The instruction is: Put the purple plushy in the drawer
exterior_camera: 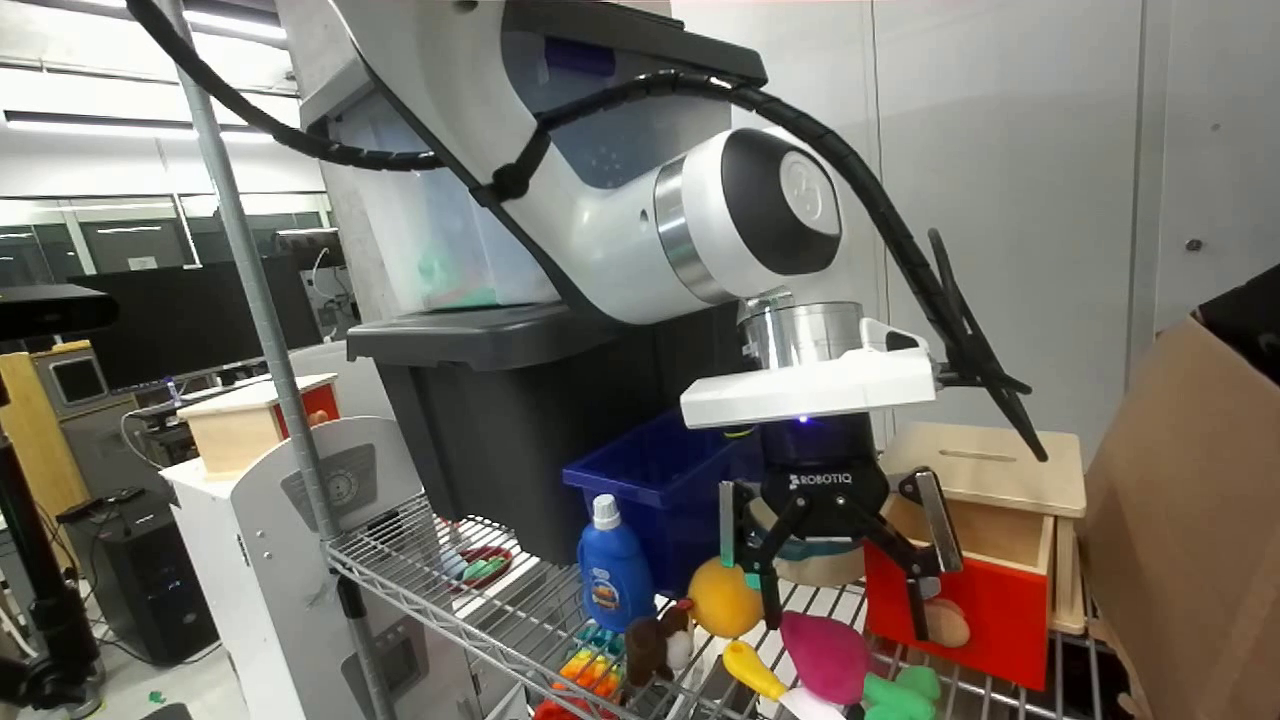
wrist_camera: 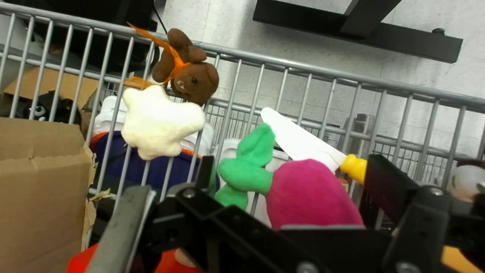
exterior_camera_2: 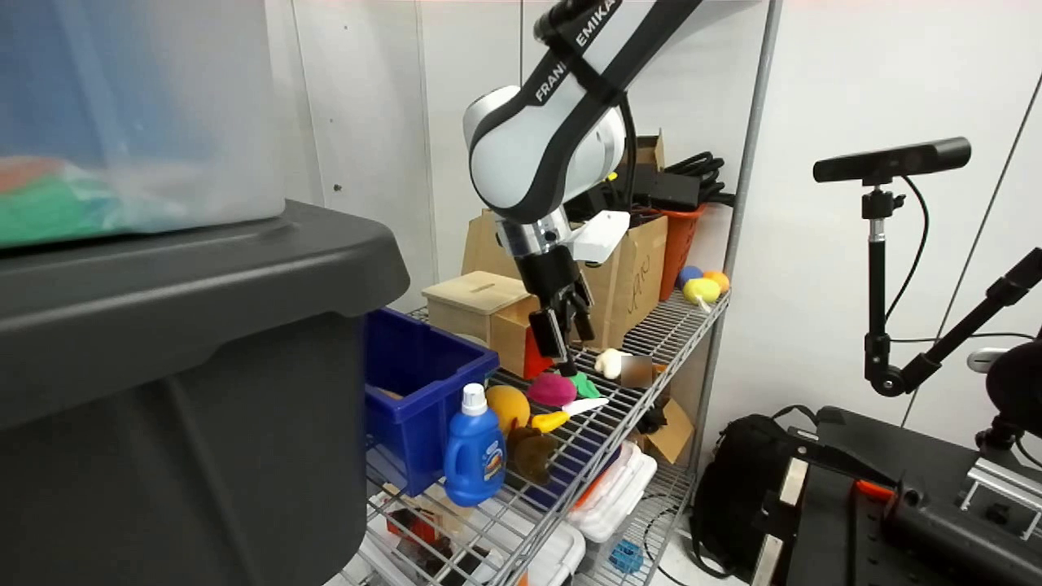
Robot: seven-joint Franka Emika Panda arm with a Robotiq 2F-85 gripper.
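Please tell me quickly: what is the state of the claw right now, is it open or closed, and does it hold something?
Claw: open, holding nothing; the purple plushy is not gripped.

In an exterior view, a wire shelf (exterior_camera_2: 680, 327) bears a blue bin (exterior_camera_2: 425, 439) left of centre and, lower middle, a bottle (exterior_camera_2: 475, 452), orange ball (exterior_camera_2: 506, 404) and purple plushy (exterior_camera_2: 552, 390).

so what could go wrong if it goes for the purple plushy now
The open pincer could catch the knife along with the purple plushy: they lie close together, and the pincer partly hides the knife's handle in the wrist view. It might also bump the pulled-out drawer, whose red front it partly overlaps in an exterior view.
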